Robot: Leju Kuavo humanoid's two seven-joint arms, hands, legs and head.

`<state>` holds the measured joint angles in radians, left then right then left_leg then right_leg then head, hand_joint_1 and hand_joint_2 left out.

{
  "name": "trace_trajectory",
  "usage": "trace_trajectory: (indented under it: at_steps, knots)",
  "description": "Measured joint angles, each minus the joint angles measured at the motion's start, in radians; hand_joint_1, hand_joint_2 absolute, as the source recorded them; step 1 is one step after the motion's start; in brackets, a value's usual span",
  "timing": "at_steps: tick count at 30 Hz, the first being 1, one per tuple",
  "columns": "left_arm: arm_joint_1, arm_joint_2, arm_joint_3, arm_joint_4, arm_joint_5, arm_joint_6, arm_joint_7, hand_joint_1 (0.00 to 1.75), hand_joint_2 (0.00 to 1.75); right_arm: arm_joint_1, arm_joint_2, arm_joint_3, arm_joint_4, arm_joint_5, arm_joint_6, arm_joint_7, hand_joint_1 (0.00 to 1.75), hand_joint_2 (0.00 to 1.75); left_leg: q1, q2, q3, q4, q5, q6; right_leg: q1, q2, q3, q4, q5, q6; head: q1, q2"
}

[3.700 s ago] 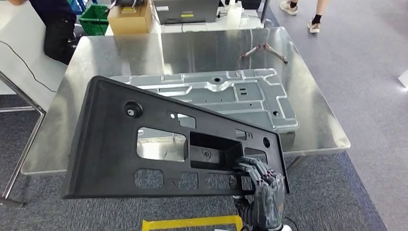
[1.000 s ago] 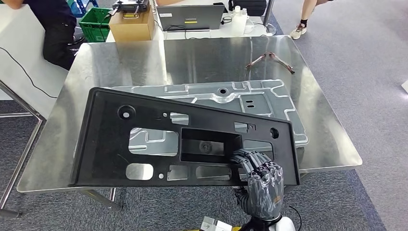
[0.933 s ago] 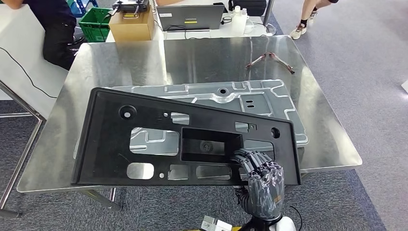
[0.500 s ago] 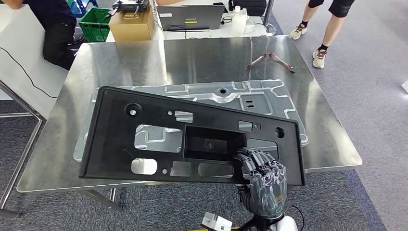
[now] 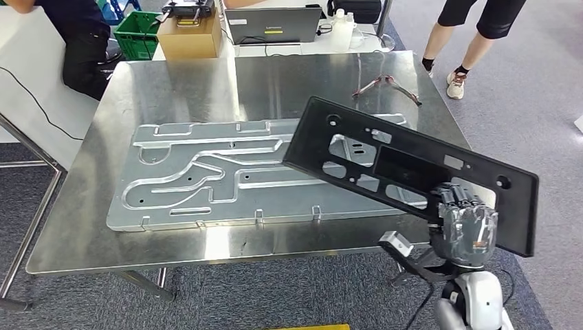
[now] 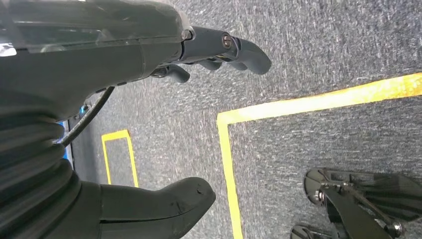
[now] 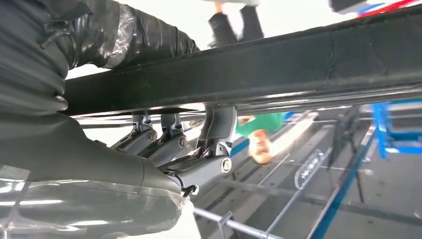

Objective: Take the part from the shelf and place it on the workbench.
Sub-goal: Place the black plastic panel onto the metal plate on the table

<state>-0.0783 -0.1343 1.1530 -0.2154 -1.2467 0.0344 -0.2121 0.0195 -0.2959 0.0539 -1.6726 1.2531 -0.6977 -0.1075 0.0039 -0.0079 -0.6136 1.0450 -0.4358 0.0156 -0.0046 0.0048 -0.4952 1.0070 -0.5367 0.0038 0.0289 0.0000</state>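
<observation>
**Q:** Starting from the largest thing, what was laid out?

**A:** A steel workbench (image 5: 82,199) was seen from the head view. A long pressed metal plate (image 5: 206,182) was lying flat on it. A small bent metal piece (image 5: 385,84) was resting near the far right corner, well apart from the plate.

**Q:** Where was the part?

**A:** The black panel (image 5: 412,168), a long flat plastic part with cut-outs, was held tilted in the air over the bench's right side. One end was raised over the plate's right end; the other was hanging out past the bench's near right edge.

**Q:** How were the hands set?

**A:** The panel's lower edge was gripped by the right hand (image 5: 467,230), fingers curled over the rim; the same clamp was shown from beneath in the right wrist view. The left hand (image 6: 149,99) was hanging over grey carpet with yellow floor tape (image 6: 226,164), fingers loosely parted and nothing held.

**Q:** Which step was judged to be in hand?

**A:** The carry to the bench, with the set-down not yet done.

**Q:** What was called for next?

**A:** Probably the panel was to be levelled, brought fully over the bench, lowered until it was supported, and only then released.
</observation>
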Motion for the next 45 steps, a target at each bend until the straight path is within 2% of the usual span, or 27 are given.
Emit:
trace_trajectory:
  at_steps: [4,7,12,18,21,28,39,45]
  knots:
    - [-0.004,0.005,-0.008,0.0,-0.002,0.0,0.007,0.0,1.75,-0.033,-0.044,-0.087,0.088,-0.019,0.002,-0.047,1.75,1.75,0.0,0.0,0.0,0.0,0.0,0.0,0.0,0.0,0.001,0.0,0.0,0.0,0.0,0.0]
    - [-0.007,0.007,-0.01,0.0,-0.003,0.0,0.01,0.0,1.75,-0.056,-0.068,-0.116,0.137,-0.018,0.014,-0.068,1.75,1.75,0.0,0.0,0.0,0.0,0.0,0.0,0.0,0.0,0.001,0.0,0.0,0.0,0.0,0.0]
    - [-0.009,0.01,-0.016,0.0,-0.003,0.0,0.012,0.0,1.75,-0.075,-0.092,-0.126,0.19,-0.014,0.038,-0.094,1.75,1.75,0.0,0.0,0.001,-0.001,0.0,0.0,0.001,0.0,0.001,0.0,0.0,0.0,0.0,0.0]
    - [-0.011,0.016,-0.024,0.0,-0.003,-0.003,0.018,0.0,1.75,-0.089,-0.096,-0.113,0.203,0.001,0.048,-0.122,1.75,1.75,0.0,0.0,0.0,-0.002,0.0,-0.001,0.001,0.0,0.001,0.0,0.0,0.0,0.0,0.0]
    - [-0.013,0.019,-0.026,0.0,-0.006,-0.003,0.021,0.0,1.75,-0.114,-0.096,-0.055,0.199,0.036,0.076,-0.134,1.75,1.75,0.0,0.0,0.001,-0.003,0.001,-0.001,0.002,0.001,0.001,0.001,0.0,0.0,0.0,0.0]
    - [-0.019,0.022,-0.031,0.0,-0.011,-0.006,0.029,0.0,1.75,-0.205,-0.092,0.184,0.187,0.097,0.136,-0.103,1.75,1.75,0.001,-0.003,0.001,-0.003,0.003,-0.002,0.002,-0.004,0.0,0.001,0.0,0.0,0.0,0.0]
    - [-0.019,0.024,-0.032,0.0,-0.012,-0.008,0.03,0.0,1.75,-0.248,-0.092,0.276,0.18,0.093,0.142,-0.105,1.75,1.75,0.0,-0.004,0.0,-0.003,0.004,-0.002,0.001,-0.004,0.001,0.002,0.0,0.0,0.0,0.0]
    - [-0.022,0.029,-0.032,0.0,-0.011,-0.017,0.034,0.0,1.75,-0.364,-0.073,0.452,0.175,0.105,0.228,-0.118,1.75,1.75,0.0,-0.002,0.0,-0.003,0.005,-0.003,0.001,-0.003,0.0,0.003,0.001,0.001,0.0,0.0]
